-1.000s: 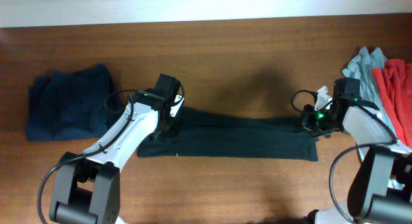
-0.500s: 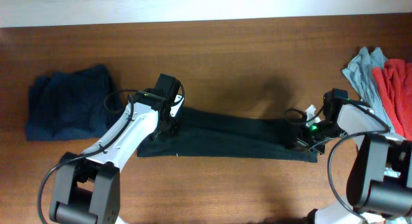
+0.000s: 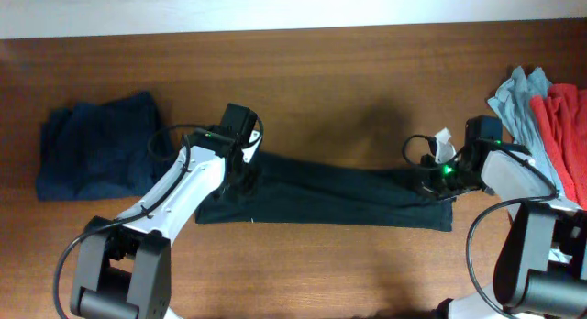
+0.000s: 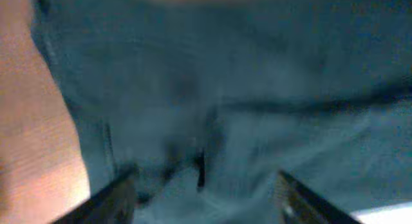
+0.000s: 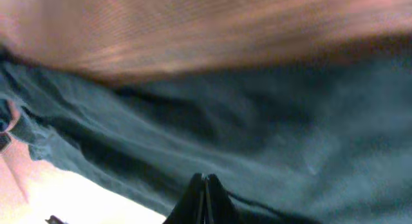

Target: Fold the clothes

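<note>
A black T-shirt [image 3: 339, 195], one of the clothes, lies folded into a long narrow strip across the table's middle. My left gripper [image 3: 240, 180] hovers low over its left end. In the left wrist view the left gripper [image 4: 203, 208] is open, one finger [image 4: 116, 198] on each side, with dark cloth [image 4: 225, 89] below and nothing pinched. My right gripper [image 3: 426, 177] is at the strip's right end. In the right wrist view the right gripper [image 5: 205, 185] is shut, tips pressed together just above the cloth [image 5: 290, 140]; I see no fold between them.
A navy garment [image 3: 96, 159] lies bunched at the far left. Grey-blue cloth [image 3: 518, 104] and red cloth [image 3: 567, 126] are piled at the right edge, close behind my right arm. Bare wooden table [image 3: 321, 99] stretches behind the strip.
My left gripper has opened and let go of the shirt's left end. My right gripper dipped toward the front edge of the strip and has come back to its right end, still shut.
</note>
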### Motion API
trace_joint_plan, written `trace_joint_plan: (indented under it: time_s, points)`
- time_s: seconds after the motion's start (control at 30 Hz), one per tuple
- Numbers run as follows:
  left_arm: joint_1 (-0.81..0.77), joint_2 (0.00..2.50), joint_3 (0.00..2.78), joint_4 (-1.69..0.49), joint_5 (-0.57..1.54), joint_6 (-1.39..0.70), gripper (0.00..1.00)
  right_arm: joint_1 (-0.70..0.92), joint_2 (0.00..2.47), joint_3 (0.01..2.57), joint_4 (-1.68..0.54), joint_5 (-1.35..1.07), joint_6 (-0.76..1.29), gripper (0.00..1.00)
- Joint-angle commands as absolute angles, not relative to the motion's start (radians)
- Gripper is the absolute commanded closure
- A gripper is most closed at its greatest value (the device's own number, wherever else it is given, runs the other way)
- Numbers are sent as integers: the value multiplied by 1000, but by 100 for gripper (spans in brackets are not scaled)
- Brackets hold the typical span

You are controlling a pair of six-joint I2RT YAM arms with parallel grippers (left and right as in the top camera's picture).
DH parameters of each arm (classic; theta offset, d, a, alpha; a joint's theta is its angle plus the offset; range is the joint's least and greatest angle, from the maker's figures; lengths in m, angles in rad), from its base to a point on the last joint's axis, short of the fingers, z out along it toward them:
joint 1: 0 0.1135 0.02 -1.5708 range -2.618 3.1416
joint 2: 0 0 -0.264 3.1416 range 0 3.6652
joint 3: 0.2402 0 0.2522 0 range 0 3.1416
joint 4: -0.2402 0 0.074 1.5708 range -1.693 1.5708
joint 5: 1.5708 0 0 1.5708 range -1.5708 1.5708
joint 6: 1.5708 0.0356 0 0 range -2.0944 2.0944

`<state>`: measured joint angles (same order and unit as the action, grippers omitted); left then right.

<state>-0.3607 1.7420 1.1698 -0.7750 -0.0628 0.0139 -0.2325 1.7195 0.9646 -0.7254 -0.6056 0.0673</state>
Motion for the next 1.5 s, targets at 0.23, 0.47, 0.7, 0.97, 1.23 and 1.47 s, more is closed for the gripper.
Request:
trace_joint_plan:
  time_s: [0.23,0.47,0.7,0.97,1.23,1.47]
  points:
    - [-359,1759,1174,-637,46,28,52,-35,1730,965,-603,-587,102,96]
    - [-359,1853,1166,-680,93,42,90,20,1730,965,-583,-587,102,96]
    - [-359,1853,1184,-859,241,49,100,21,1730,965,-587,-587,105,96]
    - [-359,1801,1309,-1116,287,70,100,21,1730,965,-586,-587,105,96]
    - [-359,1769,1310,-889,-12,70,90,21,1730,965,-587,-587,105,96]
    - [-359,1894,1292,-793,-46,70,95,21,1730,965,-587,-587,110,96]
